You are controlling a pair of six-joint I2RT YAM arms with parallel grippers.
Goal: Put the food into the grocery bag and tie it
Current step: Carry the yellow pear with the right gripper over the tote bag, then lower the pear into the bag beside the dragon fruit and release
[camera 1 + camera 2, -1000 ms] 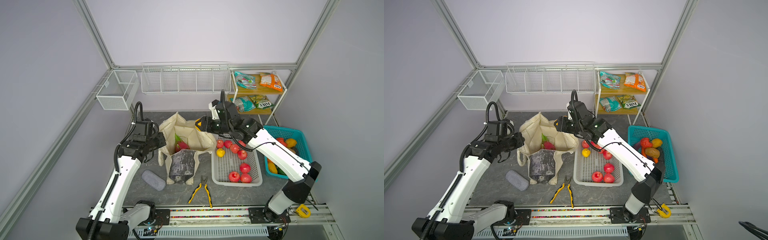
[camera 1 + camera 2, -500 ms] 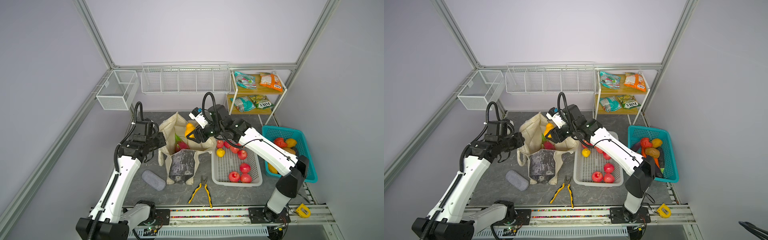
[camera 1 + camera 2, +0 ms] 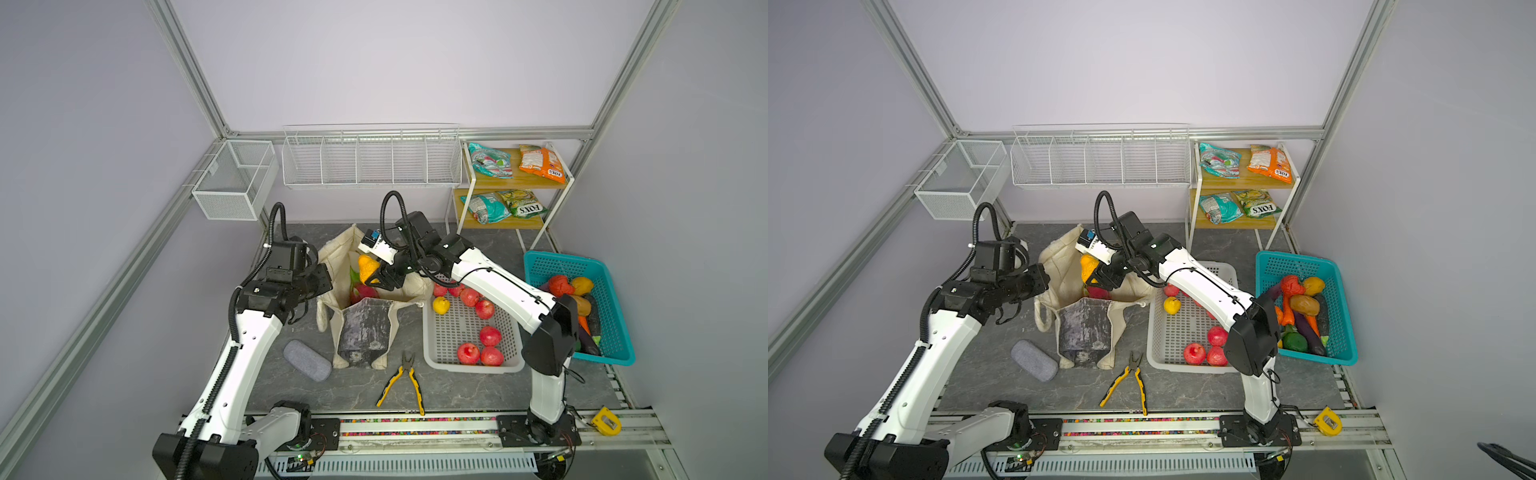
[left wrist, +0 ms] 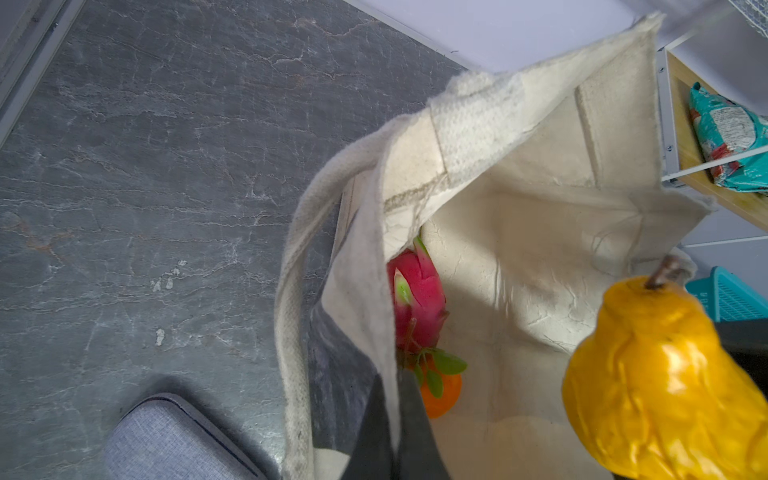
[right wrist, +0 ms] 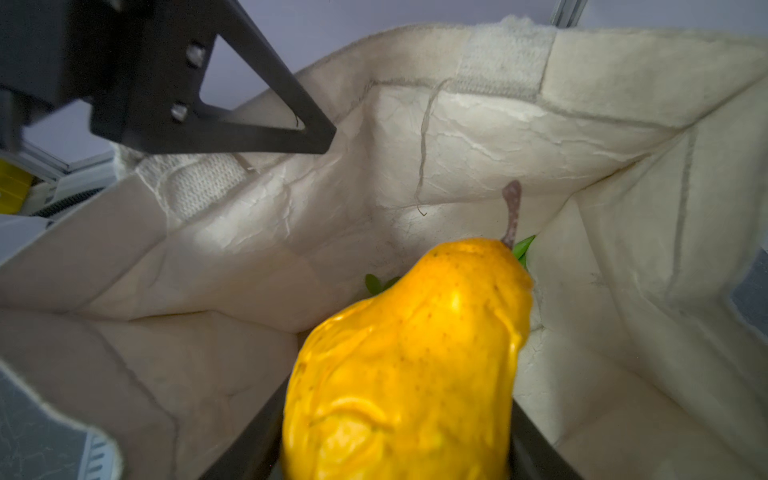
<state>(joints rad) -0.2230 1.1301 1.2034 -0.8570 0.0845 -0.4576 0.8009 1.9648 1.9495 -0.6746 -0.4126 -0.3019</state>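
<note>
Left pincer (image 3: 326, 284): pressed together on the left rim of the grocery bag (image 3: 338, 259), which stands open at mid-counter (image 3: 478, 395).
Grey case (image 3: 306, 360): lying on the near side, left of the bag.
Bag contents: dragon fruit (image 4: 417, 299) and orange (image 4: 442, 392).
Right pincer (image 3: 375, 277): pinching a yellow pear (image 3: 366, 268) above the bag's mouth.
Pliers (image 3: 401, 382): near side, just right of the bag.
White basket (image 3: 453, 332): holds red apples (image 3: 490, 336).
Shelf (image 3: 511, 180): far right, carries FOX'S packets (image 3: 490, 160).
Teal basket (image 3: 557, 266): rightmost, holds mixed produce.
</note>
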